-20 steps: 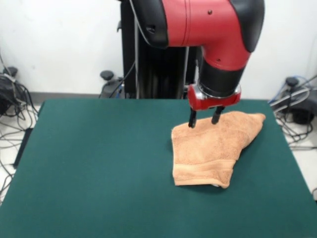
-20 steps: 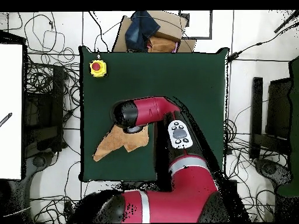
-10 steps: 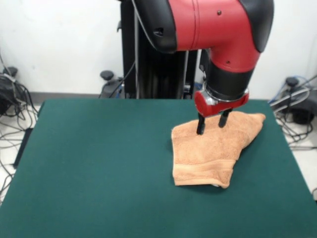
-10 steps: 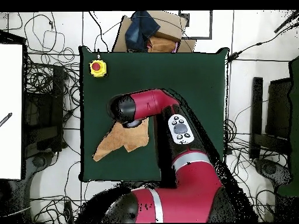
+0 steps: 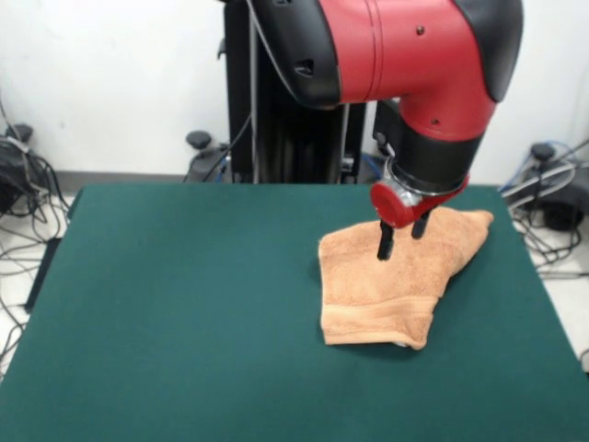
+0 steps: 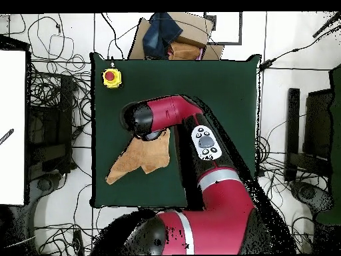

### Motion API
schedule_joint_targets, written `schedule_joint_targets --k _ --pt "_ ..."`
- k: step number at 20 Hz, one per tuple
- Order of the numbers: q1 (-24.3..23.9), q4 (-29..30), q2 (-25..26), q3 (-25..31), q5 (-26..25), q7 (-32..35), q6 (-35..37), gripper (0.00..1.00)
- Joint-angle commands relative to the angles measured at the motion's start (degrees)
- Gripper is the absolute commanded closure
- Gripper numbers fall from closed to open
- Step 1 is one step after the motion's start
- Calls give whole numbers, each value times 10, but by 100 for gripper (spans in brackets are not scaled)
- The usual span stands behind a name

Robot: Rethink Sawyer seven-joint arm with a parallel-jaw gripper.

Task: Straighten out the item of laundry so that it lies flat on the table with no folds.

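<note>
Towel point(image 5: 391, 281) on the tabletop point(image 5: 184, 304), in the front view right of centre and toward the far side — folded over on itself, not flat. One corner trails off to the far right; doubled edge with the woven band at the near side, small bit of white tag peeking under the near corner. In the overhead view point(image 6: 143, 159) same story: bunched body with a narrow tail running toward the tabletop edge.

Tool point(image 5: 402, 237) poised over the upper middle of the towel, fingers fully open, nothing between them. Tips are well above the cloth; no contact yet.

Step in hand, by the look of it: approach for a grasp on the top layer. Flattening not started — fold still fully in place.

Next move likely needs: descend enough to pinch only the upper layer near an edge or corner, close, then lift and drag away from the fold. Risk — pinching both layers mid-panel just shifts the whole bundle.

Yellow box with red button point(image 6: 111, 78) at a far tabletop corner, well clear.
</note>
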Motion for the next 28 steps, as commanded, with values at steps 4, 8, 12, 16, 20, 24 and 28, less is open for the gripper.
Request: schedule_joint_targets --k 4,8,12,16,20,24,28 --pt "-14 -32 8 46 -18 -94 30 0" --pt "-14 -55 18 49 -24 -106 37 0" --pt "-13 -71 35 45 -40 -110 22 0" --pt "-12 -99 63 42 -60 -105 -10 0" --pt "-17 -113 70 43 -67 -119 0 0" --pt "-28 -116 74 48 -71 -133 -4 0" --pt "-32 -117 76 54 -73 -134 -3 0"
